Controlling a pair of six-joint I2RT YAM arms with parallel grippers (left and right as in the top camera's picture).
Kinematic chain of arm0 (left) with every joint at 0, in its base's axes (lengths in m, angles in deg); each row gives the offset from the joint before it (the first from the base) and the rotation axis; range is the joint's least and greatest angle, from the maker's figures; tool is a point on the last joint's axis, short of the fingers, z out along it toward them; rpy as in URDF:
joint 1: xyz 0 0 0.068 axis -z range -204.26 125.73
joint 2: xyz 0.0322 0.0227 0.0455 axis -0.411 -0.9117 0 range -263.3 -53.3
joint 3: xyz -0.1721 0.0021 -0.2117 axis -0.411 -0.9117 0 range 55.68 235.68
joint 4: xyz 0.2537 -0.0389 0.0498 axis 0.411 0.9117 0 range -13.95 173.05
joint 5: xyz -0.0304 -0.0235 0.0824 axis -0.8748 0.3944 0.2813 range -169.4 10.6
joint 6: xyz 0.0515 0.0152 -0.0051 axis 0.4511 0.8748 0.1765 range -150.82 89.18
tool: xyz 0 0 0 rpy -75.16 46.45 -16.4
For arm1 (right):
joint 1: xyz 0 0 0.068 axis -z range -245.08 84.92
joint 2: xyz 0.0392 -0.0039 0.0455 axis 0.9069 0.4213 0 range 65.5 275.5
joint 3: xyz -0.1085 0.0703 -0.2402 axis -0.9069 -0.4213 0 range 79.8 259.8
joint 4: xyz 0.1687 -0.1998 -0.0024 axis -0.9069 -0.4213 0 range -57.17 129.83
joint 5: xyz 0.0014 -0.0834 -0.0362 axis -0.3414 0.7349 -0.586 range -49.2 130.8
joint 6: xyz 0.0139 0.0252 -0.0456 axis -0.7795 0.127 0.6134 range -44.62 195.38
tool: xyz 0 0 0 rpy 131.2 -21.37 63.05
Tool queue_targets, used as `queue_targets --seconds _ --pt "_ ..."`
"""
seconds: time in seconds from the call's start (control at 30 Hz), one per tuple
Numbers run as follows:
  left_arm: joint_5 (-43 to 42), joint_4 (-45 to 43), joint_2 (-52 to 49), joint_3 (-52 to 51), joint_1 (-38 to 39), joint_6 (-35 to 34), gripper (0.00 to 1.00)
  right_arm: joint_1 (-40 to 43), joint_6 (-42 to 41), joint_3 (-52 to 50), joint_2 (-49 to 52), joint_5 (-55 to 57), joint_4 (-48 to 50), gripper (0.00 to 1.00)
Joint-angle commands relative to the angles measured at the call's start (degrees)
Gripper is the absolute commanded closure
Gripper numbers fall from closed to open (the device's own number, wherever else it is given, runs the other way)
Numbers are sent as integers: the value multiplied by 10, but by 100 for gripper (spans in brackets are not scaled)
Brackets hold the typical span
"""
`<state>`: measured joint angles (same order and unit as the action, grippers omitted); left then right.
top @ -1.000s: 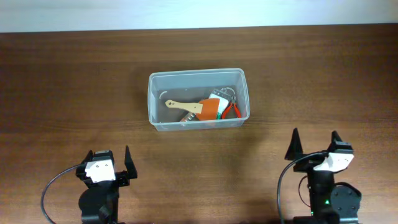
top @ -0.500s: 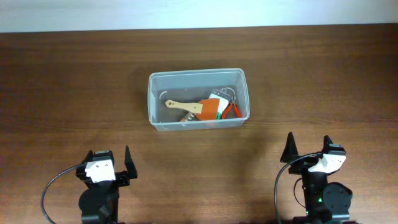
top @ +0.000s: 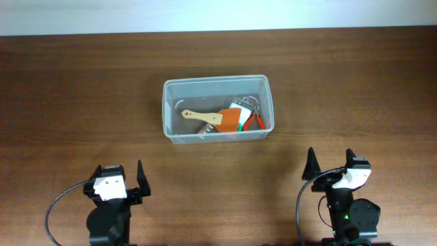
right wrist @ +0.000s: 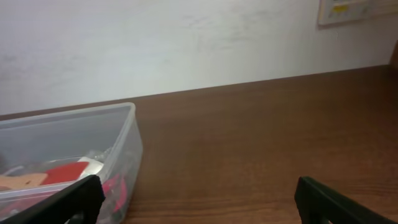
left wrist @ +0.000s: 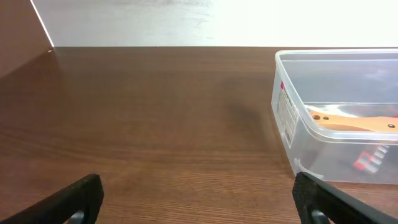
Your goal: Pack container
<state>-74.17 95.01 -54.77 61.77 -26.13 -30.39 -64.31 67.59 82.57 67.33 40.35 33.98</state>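
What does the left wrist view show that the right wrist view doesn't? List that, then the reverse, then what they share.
Left wrist only: the left end of the container, with a printed label on its wall.
Right wrist only: the container's right end and a sign high on the wall.
Both: the same clear container on the brown table, tools visible through the plastic, a pale backdrop, and that arm's own open gripper at the bottom corners: left gripper, right gripper.
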Motion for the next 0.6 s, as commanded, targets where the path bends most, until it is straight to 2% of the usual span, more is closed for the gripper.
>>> queue_targets --seconds 0.0,0.57 --pt "6 -3 5 -3 3 9 1 4 -6 -14 -7 -13 8 1" --pt "6 -3 5 -3 3 9 1 4 0 -24 -16 -15 16 1"
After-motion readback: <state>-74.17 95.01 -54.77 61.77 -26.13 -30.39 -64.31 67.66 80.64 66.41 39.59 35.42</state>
